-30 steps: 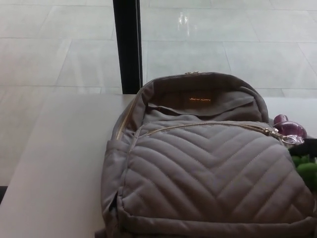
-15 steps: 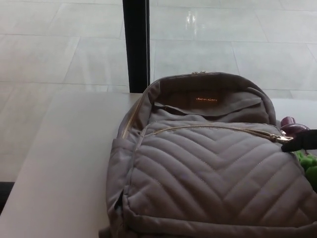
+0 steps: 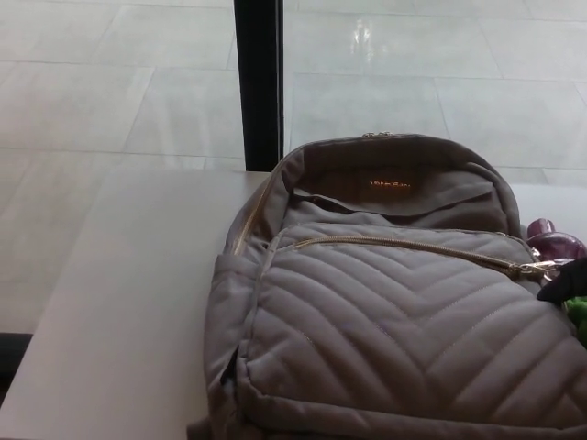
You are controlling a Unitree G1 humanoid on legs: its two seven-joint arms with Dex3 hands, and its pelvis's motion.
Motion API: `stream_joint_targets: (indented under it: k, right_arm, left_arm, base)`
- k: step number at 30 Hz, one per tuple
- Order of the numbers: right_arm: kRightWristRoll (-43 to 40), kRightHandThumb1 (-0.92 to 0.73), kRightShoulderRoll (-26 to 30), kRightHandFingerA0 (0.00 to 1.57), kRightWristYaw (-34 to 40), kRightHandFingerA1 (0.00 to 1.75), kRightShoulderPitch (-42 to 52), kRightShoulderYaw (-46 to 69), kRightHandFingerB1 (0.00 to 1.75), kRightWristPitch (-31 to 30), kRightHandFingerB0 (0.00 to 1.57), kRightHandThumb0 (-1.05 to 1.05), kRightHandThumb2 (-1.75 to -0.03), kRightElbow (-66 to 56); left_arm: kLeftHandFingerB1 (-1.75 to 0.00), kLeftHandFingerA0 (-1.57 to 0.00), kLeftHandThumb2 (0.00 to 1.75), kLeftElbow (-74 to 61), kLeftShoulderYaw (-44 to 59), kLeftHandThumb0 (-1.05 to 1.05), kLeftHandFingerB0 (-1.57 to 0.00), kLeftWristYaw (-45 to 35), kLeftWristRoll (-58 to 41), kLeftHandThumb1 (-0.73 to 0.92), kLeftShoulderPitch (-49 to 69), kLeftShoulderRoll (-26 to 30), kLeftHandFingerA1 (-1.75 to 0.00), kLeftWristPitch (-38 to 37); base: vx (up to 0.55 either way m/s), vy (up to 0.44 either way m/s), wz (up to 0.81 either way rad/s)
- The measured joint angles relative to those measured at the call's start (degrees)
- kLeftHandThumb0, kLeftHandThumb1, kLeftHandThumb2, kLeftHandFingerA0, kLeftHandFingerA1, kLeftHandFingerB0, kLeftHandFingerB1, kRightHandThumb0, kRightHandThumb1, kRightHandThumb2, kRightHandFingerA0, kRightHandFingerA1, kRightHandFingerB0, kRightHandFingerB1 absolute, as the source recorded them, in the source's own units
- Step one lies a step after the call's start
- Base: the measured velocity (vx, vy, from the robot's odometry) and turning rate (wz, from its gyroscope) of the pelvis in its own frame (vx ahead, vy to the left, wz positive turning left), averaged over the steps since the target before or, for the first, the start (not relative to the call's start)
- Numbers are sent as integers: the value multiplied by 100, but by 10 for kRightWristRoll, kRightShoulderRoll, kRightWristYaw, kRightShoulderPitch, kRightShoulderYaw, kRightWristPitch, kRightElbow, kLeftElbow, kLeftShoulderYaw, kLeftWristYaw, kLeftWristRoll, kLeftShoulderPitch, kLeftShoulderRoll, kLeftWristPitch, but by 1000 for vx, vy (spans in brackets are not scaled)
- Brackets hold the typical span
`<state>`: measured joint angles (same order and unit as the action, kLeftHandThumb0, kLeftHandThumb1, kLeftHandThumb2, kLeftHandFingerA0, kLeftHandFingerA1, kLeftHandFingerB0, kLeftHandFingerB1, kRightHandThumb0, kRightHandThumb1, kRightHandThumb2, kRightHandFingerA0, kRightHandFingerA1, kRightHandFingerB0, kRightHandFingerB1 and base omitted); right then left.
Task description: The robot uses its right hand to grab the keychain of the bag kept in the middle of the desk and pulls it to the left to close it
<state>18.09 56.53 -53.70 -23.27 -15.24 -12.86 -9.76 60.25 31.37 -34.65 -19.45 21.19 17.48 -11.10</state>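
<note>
Fingers of the right hand (image 3: 569,282): can't tell if open or closed, only a dark sliver shows at the right edge, just beside the purple keychain (image 3: 554,244) on the bag (image 3: 385,330) (mid-bench (image 3: 119,302)). Risk, I'd say: a shallow pinch slipping off, or snagging the green thing (image 3: 578,312) instead.

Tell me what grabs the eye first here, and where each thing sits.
A grey quilted backpack fills the middle and right of the pale desk, a gold zipper running across its front. At the zipper's right end sits a purple keychain, with the robot's black right hand just below it at the picture's edge. Behind, a black post stands against the tiled floor.
</note>
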Motion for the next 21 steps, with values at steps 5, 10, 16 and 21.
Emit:
stream_joint_targets:
  k: [5,10,16,21]
  right_arm:
    - [0,-61,-32,85,37,112,37,37,38,2,47,-32,-59,-3]
    - [0,-66,-78,91,85,124,70,75,42,5,54,-33,-59,-6]
    - [2,-67,-137,92,142,129,103,113,46,10,59,-31,-61,-6]
    - [4,-70,-178,97,186,133,126,140,47,20,61,-31,-62,-3]
  left_arm:
    - [-52,-59,66,-3,1,-47,-57,5,0,87,0,-3,-61,0]
    - [-51,-59,66,-8,1,-47,-55,5,0,89,0,-7,-60,0]
    - [-51,-61,65,-8,1,-48,-59,5,0,87,0,-14,-59,0]
    - [-52,-61,66,-8,1,-48,-57,5,1,86,0,-17,-60,0]
  base:
    - [0,0,0]
    - [0,0,0]
    - [0,0,0]
    - [0,0,0]
